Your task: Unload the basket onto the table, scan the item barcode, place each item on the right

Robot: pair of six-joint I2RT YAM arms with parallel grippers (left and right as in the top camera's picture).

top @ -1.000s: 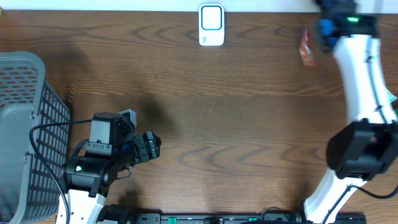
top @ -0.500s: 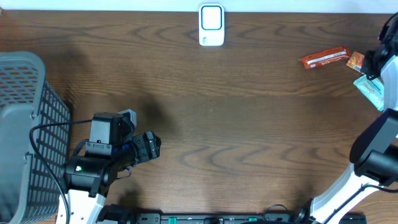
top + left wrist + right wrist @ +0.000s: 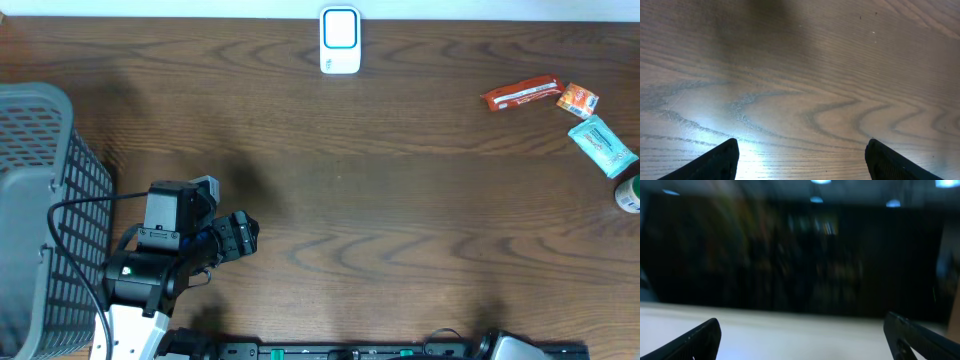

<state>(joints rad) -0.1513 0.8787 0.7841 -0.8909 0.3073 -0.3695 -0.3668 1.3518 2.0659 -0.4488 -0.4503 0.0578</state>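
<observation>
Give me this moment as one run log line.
left claw: open, empty, over table | right claw: open, empty | scanner: far table edge | snack bar: lying right side

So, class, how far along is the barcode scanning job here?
Done: nothing visibly; the red bar, orange packet and teal packet lie far right of the scanner. In hand: nothing; left gripper and right gripper are open and empty. Left: pick an item, present its barcode to the scanner.
</observation>
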